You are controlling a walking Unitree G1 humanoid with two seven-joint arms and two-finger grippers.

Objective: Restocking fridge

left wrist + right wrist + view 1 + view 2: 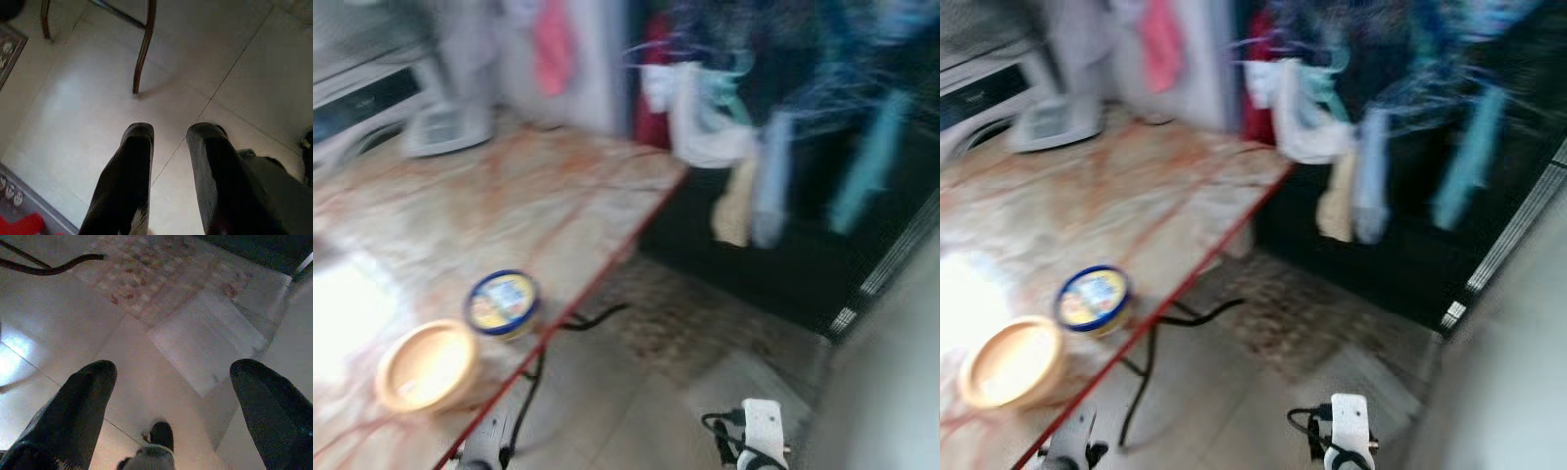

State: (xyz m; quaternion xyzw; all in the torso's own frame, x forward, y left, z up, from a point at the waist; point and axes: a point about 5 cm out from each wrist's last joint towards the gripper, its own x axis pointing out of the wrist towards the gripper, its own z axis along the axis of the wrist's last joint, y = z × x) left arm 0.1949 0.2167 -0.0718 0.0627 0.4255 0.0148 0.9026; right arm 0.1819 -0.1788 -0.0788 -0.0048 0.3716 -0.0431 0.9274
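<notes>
Left eye view: blue-rimmed tub (503, 303) beside bowl (426, 365) near desk (509, 196) edge. Left tool (168, 147), slightly parted, and right tool (171, 382), wide open, hang empty over floor (146, 357), below the tub.

Blurred laundry (744, 147) hangs beside a marble-patterned table (509, 196) bearing a white appliance (445, 122); patterned mat (161, 274) on floor.
</notes>
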